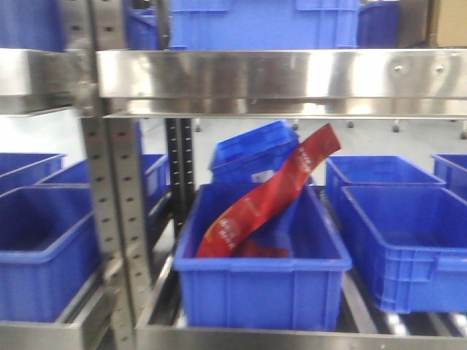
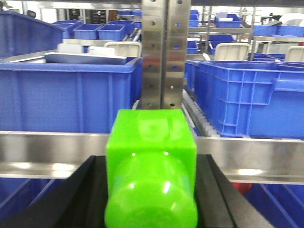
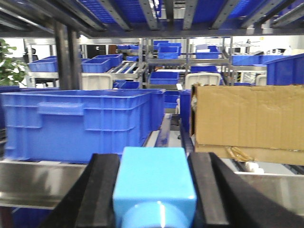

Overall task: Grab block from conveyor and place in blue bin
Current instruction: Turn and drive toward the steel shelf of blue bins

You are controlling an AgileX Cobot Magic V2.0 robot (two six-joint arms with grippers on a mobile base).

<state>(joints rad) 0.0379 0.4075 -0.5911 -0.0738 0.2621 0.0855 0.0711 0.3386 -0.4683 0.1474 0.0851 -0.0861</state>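
A glossy green block (image 2: 151, 166) fills the bottom centre of the left wrist view, and my left gripper (image 2: 151, 190) is shut on it, black fingers (image 2: 80, 199) pressed to both its sides. In the right wrist view my right gripper (image 3: 154, 190) is shut on a light blue block (image 3: 155, 183). A blue bin (image 1: 263, 273) sits at the centre of the front view on the lower rack level. No conveyor and no arm shows in the front view.
A red packet (image 1: 270, 193) leans out of the centre bin. More blue bins (image 1: 398, 240) flank it. A steel shelf beam (image 1: 281, 76) crosses above and a perforated steel post (image 2: 161, 54) stands just ahead of the left gripper. A cardboard box (image 3: 247, 121) sits right of the right gripper.
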